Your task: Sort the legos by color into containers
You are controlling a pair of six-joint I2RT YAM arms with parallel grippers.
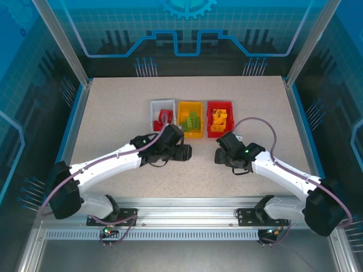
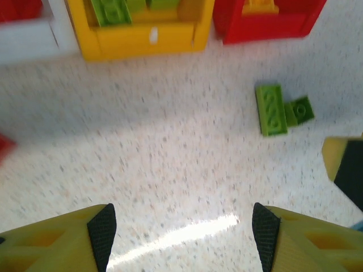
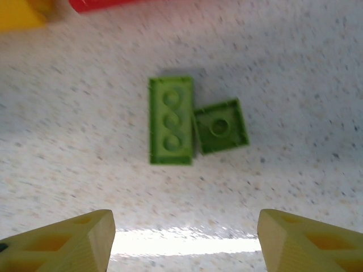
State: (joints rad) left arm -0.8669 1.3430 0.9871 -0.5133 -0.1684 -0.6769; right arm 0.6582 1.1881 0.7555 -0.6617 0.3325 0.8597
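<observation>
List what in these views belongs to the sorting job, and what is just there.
Belongs to the job:
white bin holding red bricks
yellow bin holding green bricks
red bin holding yellow-orange bricks
long green brick and small square green brick, side by side, loose on the table

Just there:
blue wall panels
metal rail at the near edge
</observation>
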